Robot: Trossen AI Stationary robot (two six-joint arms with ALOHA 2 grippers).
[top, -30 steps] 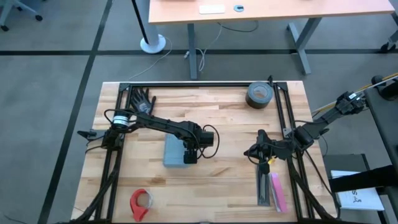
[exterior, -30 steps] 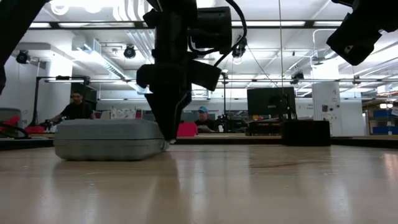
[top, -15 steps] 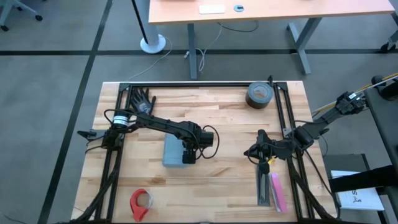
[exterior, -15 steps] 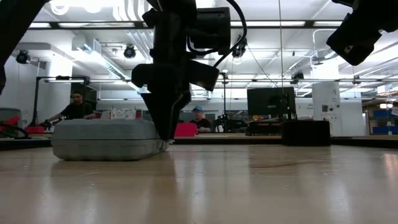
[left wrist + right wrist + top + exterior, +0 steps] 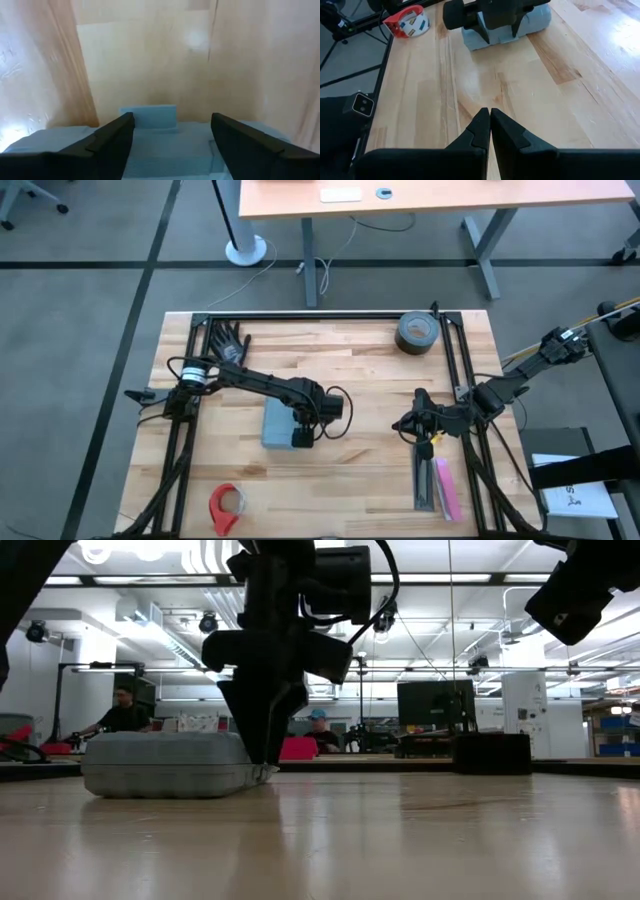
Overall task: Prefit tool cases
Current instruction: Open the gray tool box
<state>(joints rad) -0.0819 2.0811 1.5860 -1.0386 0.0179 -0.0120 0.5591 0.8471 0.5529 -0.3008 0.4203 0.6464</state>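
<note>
Left gripper: the left gripper [image 5: 301, 436] is set directly over the right-hand edge of the flat blue-grey rectangular plastic tool case [image 5: 277, 423]; its two dark fingers [image 5: 107, 142] are spread wide, and the small handle bump [image 5: 148, 117] of the case is seen between them, with no contact that can be confirmed.
Case position: the tool case [image 5: 165, 764] lies closed and flat on the pale wooden table [image 5: 350, 370], left of centre, just under the left arm's wrist.
Long axis: in the high view the long side of the case runs from the table's near edge towards its far edge; the spread fingers straddle the edge that bears the bump.
Nearer arm: the left arm is judged far the nearer; the case lies straight below its fingertips.
Right gripper: the right gripper [image 5: 400, 424] is held well apart from the case, on the table's right half, its fingers [image 5: 477, 131] pressed together on nothing.
Farther things: a red tape dispenser [image 5: 226, 506] lies near the front edge, a dark roll of tape [image 5: 416, 332] near the far edge, and narrow black and pink bars [image 5: 437, 485] on the near side of the right gripper.
</note>
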